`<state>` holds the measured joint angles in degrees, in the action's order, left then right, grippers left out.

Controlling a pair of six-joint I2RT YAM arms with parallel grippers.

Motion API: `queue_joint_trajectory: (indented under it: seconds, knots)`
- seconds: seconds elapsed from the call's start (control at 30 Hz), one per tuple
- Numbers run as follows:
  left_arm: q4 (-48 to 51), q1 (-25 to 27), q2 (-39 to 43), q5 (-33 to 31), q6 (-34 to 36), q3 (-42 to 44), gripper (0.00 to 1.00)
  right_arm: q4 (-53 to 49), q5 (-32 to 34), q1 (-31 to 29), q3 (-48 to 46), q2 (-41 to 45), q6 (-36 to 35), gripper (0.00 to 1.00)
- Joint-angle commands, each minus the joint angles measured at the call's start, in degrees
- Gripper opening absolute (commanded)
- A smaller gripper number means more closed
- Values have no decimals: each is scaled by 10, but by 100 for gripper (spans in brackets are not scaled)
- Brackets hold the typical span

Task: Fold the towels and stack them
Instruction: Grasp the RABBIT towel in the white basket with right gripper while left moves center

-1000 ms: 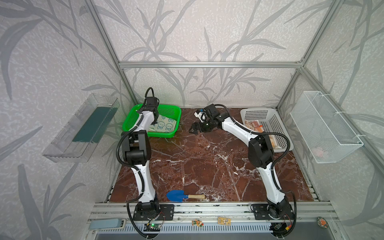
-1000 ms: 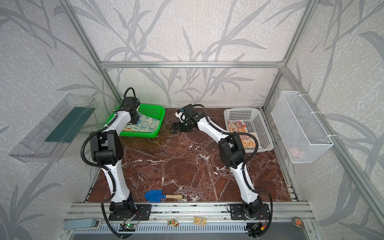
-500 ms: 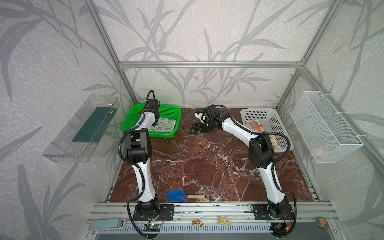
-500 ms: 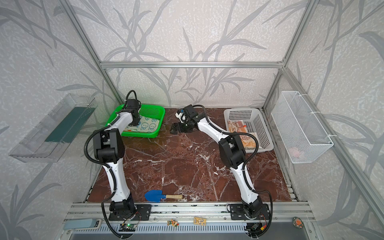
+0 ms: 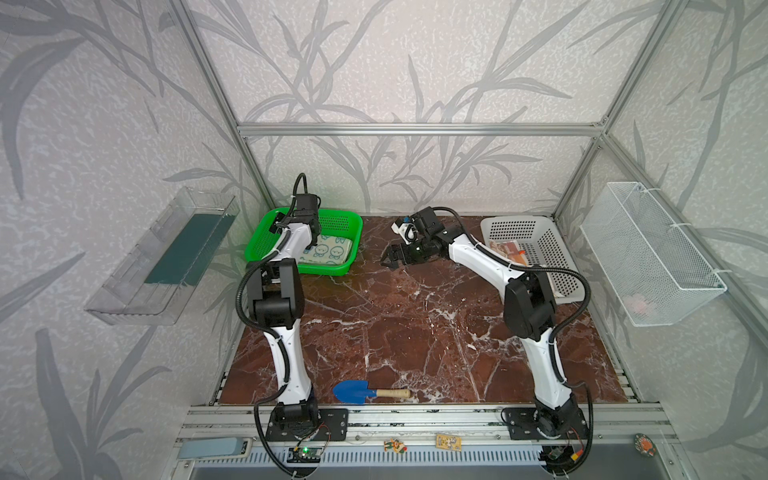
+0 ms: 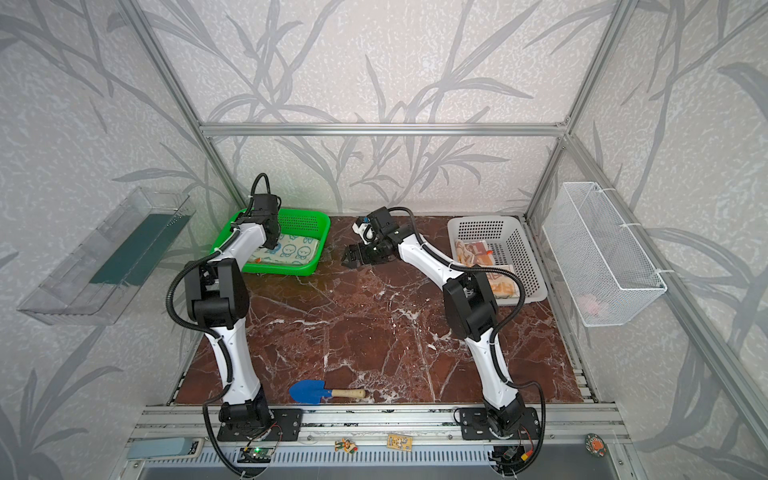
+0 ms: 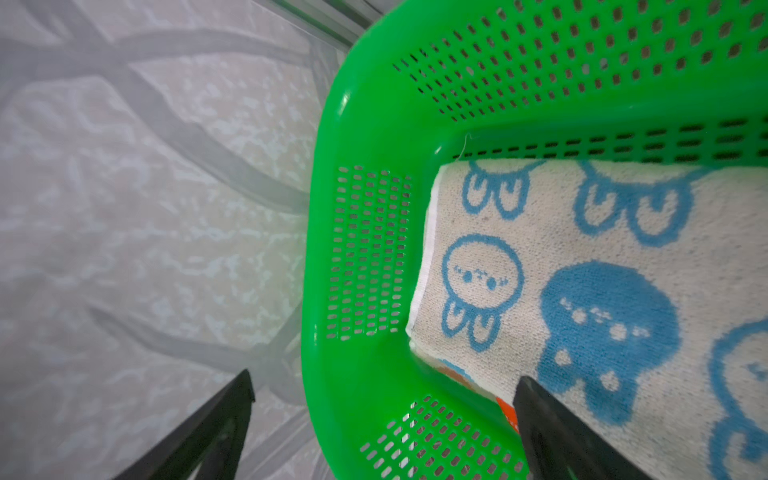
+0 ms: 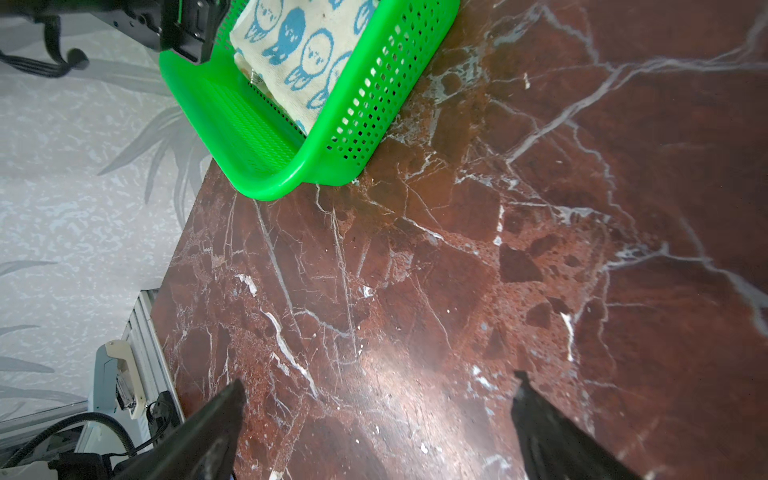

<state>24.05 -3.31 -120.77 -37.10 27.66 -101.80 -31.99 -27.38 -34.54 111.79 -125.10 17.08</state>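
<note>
Inside perforated green basket, folded terry towel; both arms' jaws wide apart, empty.

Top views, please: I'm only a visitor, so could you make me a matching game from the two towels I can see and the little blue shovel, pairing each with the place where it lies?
Things
1. blue-bunny towel
2. orange-patterned towel
3. blue shovel

Places
A. on the marble table, near its front edge
B. in the white basket
C. in the green basket

Pairs: 1-C, 2-B, 3-A.
</note>
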Motion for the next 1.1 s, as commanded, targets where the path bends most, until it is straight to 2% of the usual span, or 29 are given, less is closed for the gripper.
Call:
queue_joint_trajectory:
  seconds: [0.0, 0.17, 0.3, 0.43, 0.63, 0.73, 0.93, 1.07]
  knots:
    - [-37, 38, 81, -9, -8, 21, 99, -34, 52, 18, -18, 83, -29, 99]
    - [-157, 118, 160, -20, 38, 106, 99, -64, 124, 61, -75, 172, -40, 99]
    - [-205, 182, 217, 22, 41, 150, 99, -67, 167, 126, -144, 251, -40, 99]
    - [-205, 264, 238, 55, 41, 150, 99, -79, 219, 206, -211, 312, -15, 99]
    - [-279, 385, 220, 126, 29, 167, 99, -66, 283, 302, -310, 355, 44, 99]
    - [-284, 437, 185, 127, 31, 145, 99, -46, 286, 336, -350, 358, 70, 99]
    - [-297, 519, 113, 113, 47, 116, 99, -81, 353, 339, -344, 295, 86, 100]
    - [-301, 548, 90, 110, 45, 112, 99, -73, 336, 339, -344, 249, 81, 98]
